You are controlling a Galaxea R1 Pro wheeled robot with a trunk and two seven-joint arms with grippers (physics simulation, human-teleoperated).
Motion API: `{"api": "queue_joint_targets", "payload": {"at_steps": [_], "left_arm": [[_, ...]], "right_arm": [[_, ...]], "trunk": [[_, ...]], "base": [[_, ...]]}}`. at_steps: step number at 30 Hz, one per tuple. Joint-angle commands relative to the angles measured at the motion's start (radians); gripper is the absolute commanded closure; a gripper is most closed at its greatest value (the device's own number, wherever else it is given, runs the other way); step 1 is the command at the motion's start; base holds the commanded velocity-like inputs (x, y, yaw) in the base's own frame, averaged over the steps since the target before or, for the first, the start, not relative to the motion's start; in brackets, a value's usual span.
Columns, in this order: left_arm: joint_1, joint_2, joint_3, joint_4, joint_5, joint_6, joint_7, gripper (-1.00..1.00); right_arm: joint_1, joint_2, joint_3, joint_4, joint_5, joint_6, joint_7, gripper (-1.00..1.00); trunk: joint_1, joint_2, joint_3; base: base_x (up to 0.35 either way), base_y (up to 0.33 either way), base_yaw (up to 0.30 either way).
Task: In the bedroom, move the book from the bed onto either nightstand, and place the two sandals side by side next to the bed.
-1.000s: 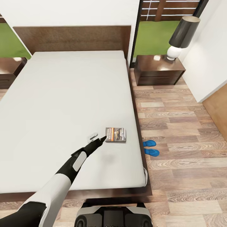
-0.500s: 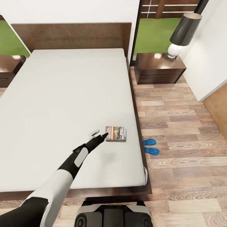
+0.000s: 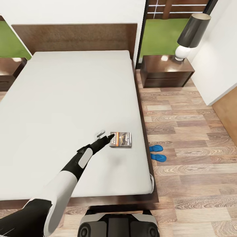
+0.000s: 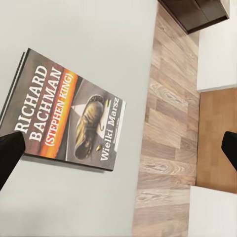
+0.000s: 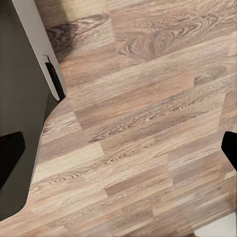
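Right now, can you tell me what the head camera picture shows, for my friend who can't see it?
The robot's left gripper reaches across a big grey bed and is open beside a small book. Two blue sandals lie side by side on the wooden floor beside the bed, with a nightstand and lamp farther off.

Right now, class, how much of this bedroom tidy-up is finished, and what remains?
Done: the two sandals lie side by side on the floor beside the bed. In hand: the open left hand reaches to the book, which lies on the mattress. Left: grasping it and carrying it to the nightstand.
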Motion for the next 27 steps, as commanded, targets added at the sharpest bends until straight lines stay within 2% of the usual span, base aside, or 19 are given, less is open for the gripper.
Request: {"api": "queue_joint_targets", "payload": {"at_steps": [1,22,27], "left_arm": [[-0.002,0.0,-0.001,-0.001,0.009,0.007,0.0,-1.0],[-0.016,0.005,-0.002,0.003,0.011,0.018,0.003,-1.0],[-0.03,0.006,-0.004,0.005,0.01,0.02,0.031,-1.0]], "right_arm": [[-0.001,0.0,-0.006,0.002,0.014,-0.004,-0.003,-1.0],[-0.001,0.001,0.003,0.003,0.03,-0.004,-0.003,-1.0],[-0.001,0.001,0.003,0.003,0.03,-0.004,-0.003,-1.0]], "trunk": [[0.001,-0.001,-0.001],[0.001,-0.001,-0.001],[0.001,-0.001,-0.001]], "base": [[0.0,0.0,0.0],[0.0,0.0,0.0],[0.0,0.0,0.0]]}}
